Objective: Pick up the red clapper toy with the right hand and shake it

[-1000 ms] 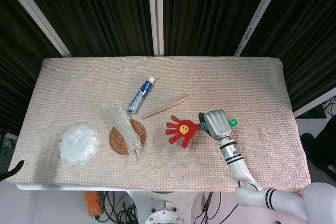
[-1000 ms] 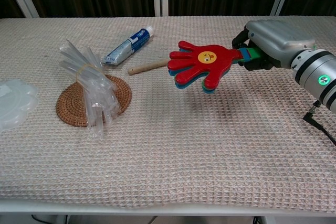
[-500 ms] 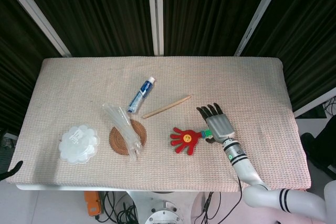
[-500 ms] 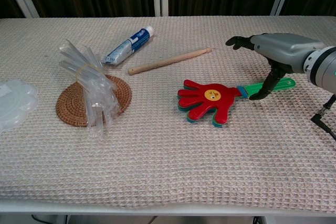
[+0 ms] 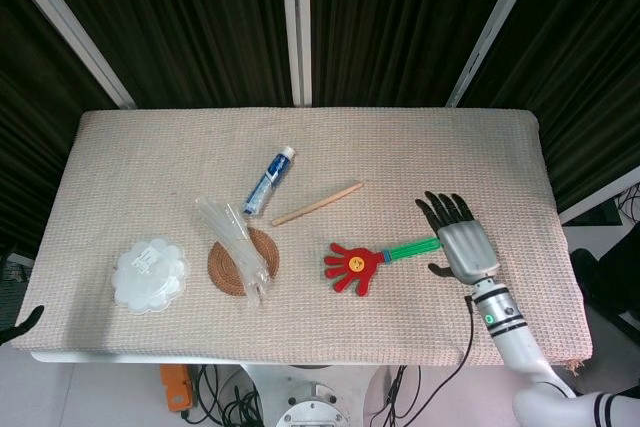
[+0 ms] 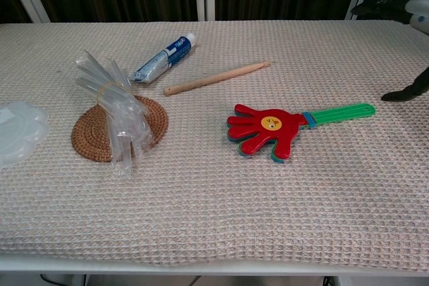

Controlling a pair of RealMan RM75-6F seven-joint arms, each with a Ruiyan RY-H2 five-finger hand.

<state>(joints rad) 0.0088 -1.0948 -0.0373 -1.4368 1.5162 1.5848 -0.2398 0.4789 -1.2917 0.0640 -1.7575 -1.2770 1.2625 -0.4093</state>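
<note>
Tabletop (image 5: 500, 147); red clapper toy (image 5: 353, 263); empty robot hand (image 5: 462, 242)

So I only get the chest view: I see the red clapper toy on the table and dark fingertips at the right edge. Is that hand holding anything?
Observer: No. The head view shows the whole right hand, fingers spread, holding nothing.
Operator: How close is it to the toy?
Observer: It sits just past the end of the green handle of the red clapper toy, not touching it.
Operator: And the other hand?
Observer: Only dark fingertips, probably the left hand, at the head view's lower left edge, off the table; its pose is unclear.
</note>
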